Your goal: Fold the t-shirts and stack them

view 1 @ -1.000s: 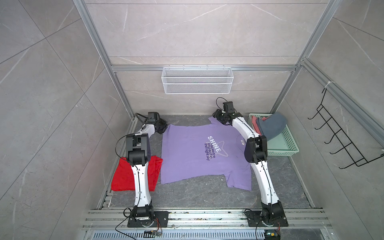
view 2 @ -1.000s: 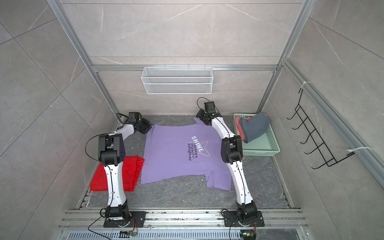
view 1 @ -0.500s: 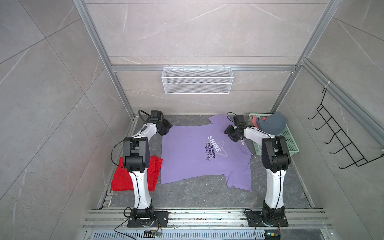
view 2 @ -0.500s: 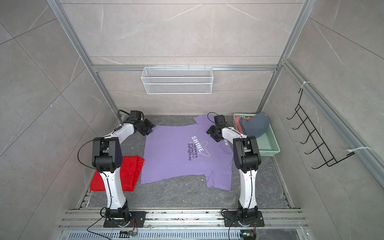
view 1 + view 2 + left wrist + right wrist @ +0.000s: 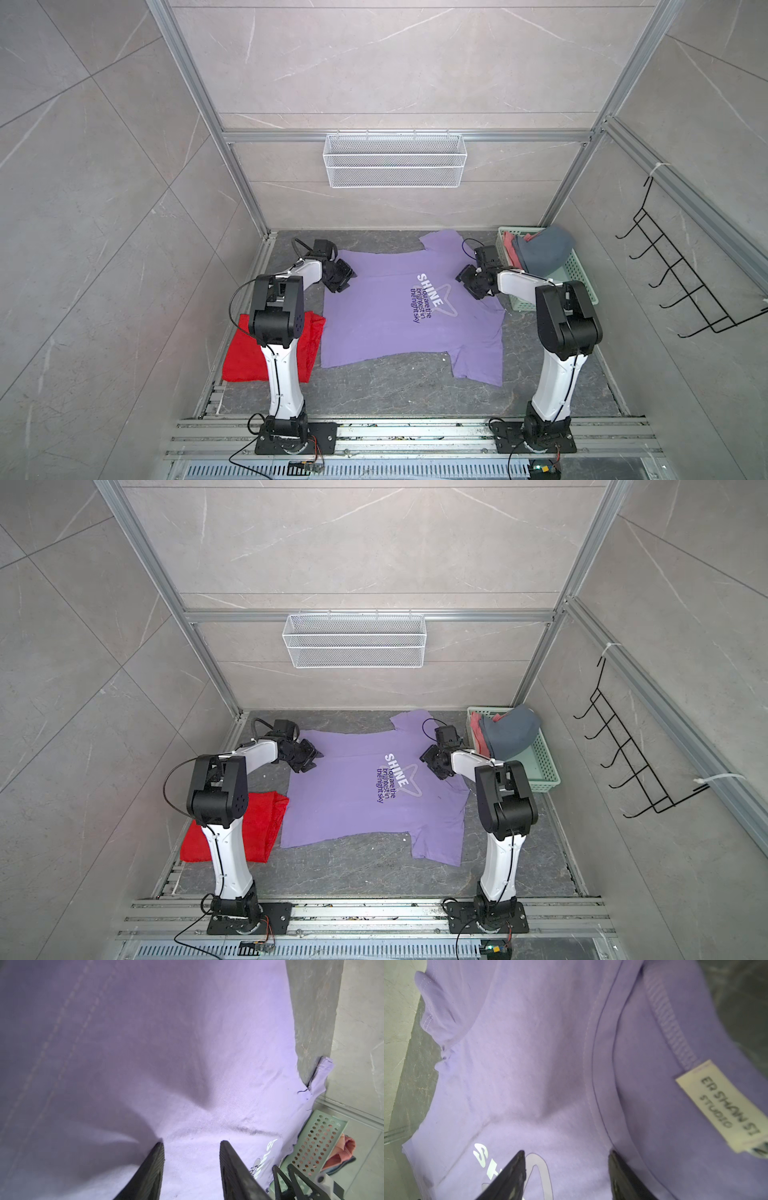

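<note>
The left pincer (image 5: 191, 1142) is standing open and empty, its two fingers apart, low over the hem end of the lilac t-shirt (image 5: 390, 316). In the left wrist view the hem's double stitch line is running alongside it. The right pincer (image 5: 566, 1151) is likewise gaping and holding nothing. It is hanging over the chest print, with the collar (image 5: 595, 1068) and neck label (image 5: 724, 1109) just beyond its tips.

Between the two pincers the shirt is lying spread, print up, on the surface (image 5: 395, 395). One sleeve is reaching away from both, and the other is trailing back toward the arm bases.

I judge that a first fold is being set up. To do it well, each pincer should be settling on a shirt edge at matching places and pinching both layers. Then both should be lifting together, so the cloth is neither dragging nor twisting. The soft ripple ahead of the left fingers wants smoothing first.

Behind the left pincer the red t-shirt (image 5: 245, 357) is lying flat. On the right pincer's outer side, the basket (image 5: 582, 286) is holding the slate-blue t-shirt (image 5: 544, 253) and the salmon-pink t-shirt (image 5: 508, 249).
</note>
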`<state>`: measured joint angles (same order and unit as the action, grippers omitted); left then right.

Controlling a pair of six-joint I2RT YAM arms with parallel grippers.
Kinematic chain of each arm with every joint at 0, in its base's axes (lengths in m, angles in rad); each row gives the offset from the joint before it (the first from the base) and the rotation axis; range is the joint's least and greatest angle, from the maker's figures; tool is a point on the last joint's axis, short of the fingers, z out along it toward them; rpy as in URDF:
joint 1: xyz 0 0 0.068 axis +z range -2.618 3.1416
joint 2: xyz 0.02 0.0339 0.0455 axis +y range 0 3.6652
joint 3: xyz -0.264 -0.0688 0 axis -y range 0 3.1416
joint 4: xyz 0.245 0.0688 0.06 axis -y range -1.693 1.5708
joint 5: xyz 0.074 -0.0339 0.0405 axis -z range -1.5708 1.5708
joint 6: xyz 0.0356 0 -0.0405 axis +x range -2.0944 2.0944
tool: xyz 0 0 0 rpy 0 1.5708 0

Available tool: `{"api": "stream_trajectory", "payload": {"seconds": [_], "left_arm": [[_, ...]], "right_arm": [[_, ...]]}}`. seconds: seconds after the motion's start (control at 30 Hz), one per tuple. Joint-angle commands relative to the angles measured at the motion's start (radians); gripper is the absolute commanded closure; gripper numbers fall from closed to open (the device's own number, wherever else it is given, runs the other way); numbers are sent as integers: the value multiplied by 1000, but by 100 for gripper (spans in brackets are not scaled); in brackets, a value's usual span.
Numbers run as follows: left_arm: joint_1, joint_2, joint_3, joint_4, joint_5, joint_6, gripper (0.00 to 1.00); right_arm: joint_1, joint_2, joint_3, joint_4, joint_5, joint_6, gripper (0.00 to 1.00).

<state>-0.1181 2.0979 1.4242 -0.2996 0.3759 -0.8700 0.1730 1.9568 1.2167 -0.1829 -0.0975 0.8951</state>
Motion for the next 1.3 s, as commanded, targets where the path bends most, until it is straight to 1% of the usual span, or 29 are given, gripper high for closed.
{"api": "stream_trajectory", "payload": {"seconds": [0.0, 0.07, 0.2, 0.37, 0.47, 0.57, 0.7, 0.8, 0.9, 0.97, 1.07, 1.17, 1.27], "left_arm": [[1, -10, -77, -48, -17, 9, 52], [0, -17, -106, -43, -18, 4, 52], [-5, -44, -158, -42, -14, -1, 52], [-9, -95, -213, -53, -32, 13, 52], [-11, -132, -225, -55, -45, 26, 52], [-11, -158, -199, -66, -47, 47, 52], [-12, -180, -97, -86, -32, 91, 52], [-11, -166, 31, -156, -72, 146, 52], [-9, -98, 192, -257, -152, 213, 53], [-9, -25, 318, -342, -195, 254, 54], [-9, 66, 466, -406, -259, 289, 54], [-8, 134, 572, -446, -332, 315, 54], [-5, 185, 637, -460, -376, 338, 54]], "right_arm": [[-16, -33, -117, -122, 48, 23, 35], [-23, -76, -169, -144, 62, 21, 35], [-33, -152, -254, -162, 53, 30, 35], [-33, -214, -338, -140, 27, 31, 35], [-33, -234, -329, -126, 25, 0, 35], [-33, -249, -269, -119, 14, -51, 35], [-34, -252, -139, -117, 9, -122, 35], [-33, -220, -20, -116, 33, -153, 34], [-34, -142, 128, -128, 58, -182, 34], [-35, -74, 236, -137, 65, -198, 34], [-35, 20, 357, -128, 80, -212, 33], [-39, 92, 451, -104, 96, -220, 32], [-40, 153, 524, -74, 99, -222, 31]]}}
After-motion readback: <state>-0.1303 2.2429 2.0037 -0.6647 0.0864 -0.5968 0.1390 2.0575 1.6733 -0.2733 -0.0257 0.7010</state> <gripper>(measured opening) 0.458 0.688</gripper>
